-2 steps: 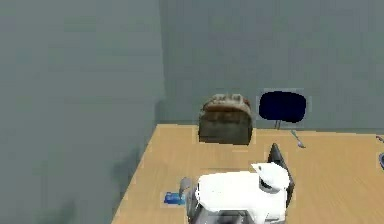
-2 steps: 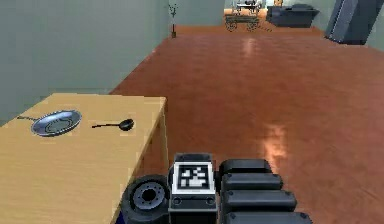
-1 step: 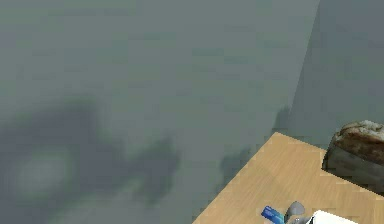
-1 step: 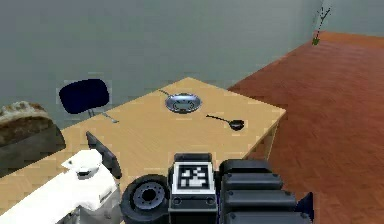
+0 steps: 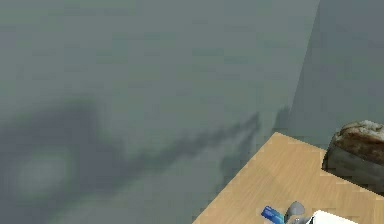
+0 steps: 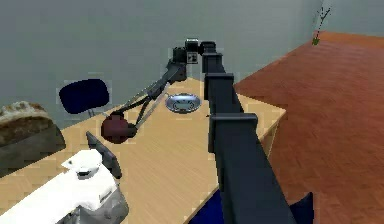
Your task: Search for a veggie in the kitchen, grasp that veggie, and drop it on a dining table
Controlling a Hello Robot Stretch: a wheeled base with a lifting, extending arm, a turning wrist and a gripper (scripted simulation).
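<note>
In the arm side view the hand (image 6: 130,110) stretches off the dark arm (image 6: 235,150), whose far end carries two small white squares (image 6: 208,46), and its thin fingers (image 6: 150,90) slant toward 7 o'clock over the wooden desk (image 6: 170,150). How wide the hand stands cannot be told. Right at the fingertips, at 7 o'clock from them, sits a dark red round lump (image 6: 117,129), the one thing here with a veggie's shape and colour. The desk's wood lies directly behind it, so whether the hand has hold of it cannot be told either. At 3 o'clock from the fingertips, near the arm, a shallow blue-grey bowl (image 6: 183,102) stands on the desk. At 10 o'clock a blue chair back (image 6: 83,95) rises beyond the desk's far edge against the grey wall (image 6: 90,40). At 9 o'clock, well apart, lies a brown loaf (image 6: 20,135). At 6 o'clock stands a small dark block (image 6: 103,155), and just beyond it, by the bottom edge, a bulky white object (image 6: 85,190). Red-brown floor (image 6: 330,110) spreads at 3 o'clock past the desk, with a thin bare twig (image 6: 320,25) at 2 o'clock. The forward view has the desk's corner at 5 o'clock, with the loaf at the right edge and a small blue scrap (image 5: 270,213) beside a grey blob (image 5: 295,211).
</note>
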